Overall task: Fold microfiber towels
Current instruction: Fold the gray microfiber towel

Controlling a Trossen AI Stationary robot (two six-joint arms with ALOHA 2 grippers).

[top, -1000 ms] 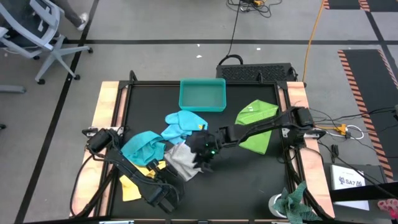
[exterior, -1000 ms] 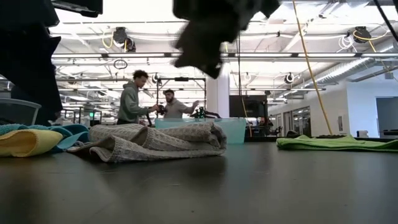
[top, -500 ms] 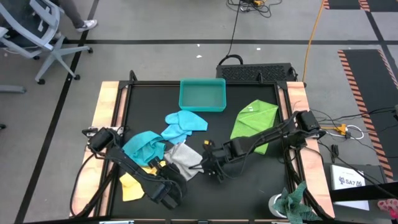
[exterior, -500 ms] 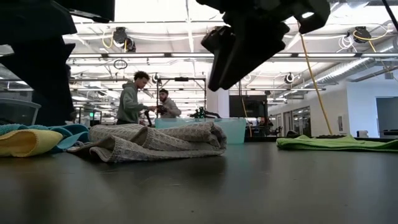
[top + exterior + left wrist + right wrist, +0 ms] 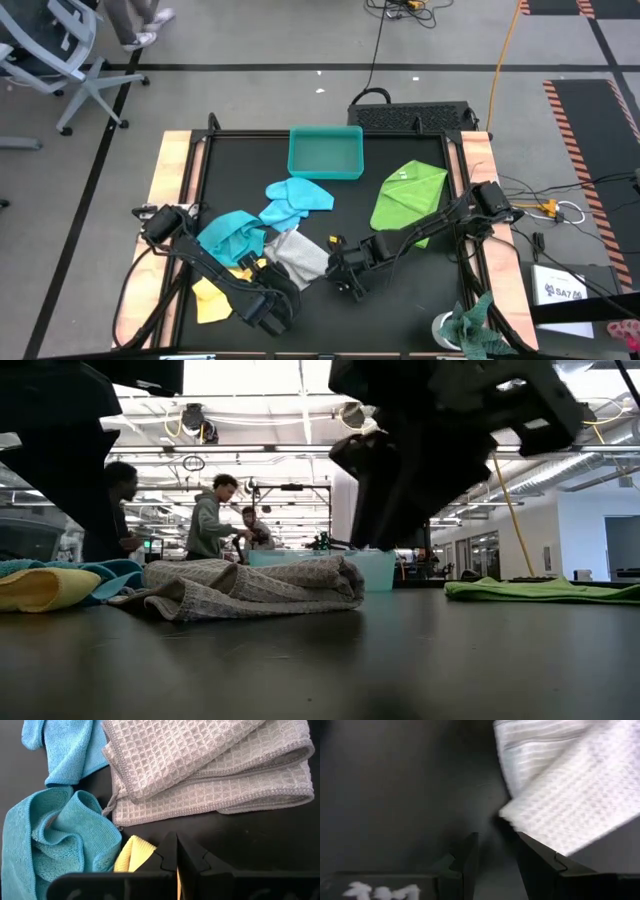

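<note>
The pale grey towel point(image 5: 297, 255) lies folded on the black table; it also shows in the low view point(image 5: 250, 585). My right gripper point(image 5: 345, 280) hovers just off the towel's near right corner point(image 5: 506, 815), open by a narrow gap and empty. My left gripper point(image 5: 177, 855) is shut and empty over the yellow towel point(image 5: 131, 859), at the grey towel's near left side. A turquoise towel point(image 5: 228, 238) and a light blue towel point(image 5: 292, 200) lie crumpled to the left and behind. A lime green towel point(image 5: 408, 200) lies flat at the right.
A teal plastic tray point(image 5: 325, 152) stands at the far middle of the table. A mottled green-and-white rag point(image 5: 475, 325) hangs at the near right corner. Bare black table point(image 5: 400, 290) lies near and right of the grey towel. People stand in the room behind point(image 5: 215, 515).
My right gripper has moved from above the grey towel toward the table's near edge and a little right, and it has come down closer to the table beside the towel's corner. The towels have stayed where they were.
</note>
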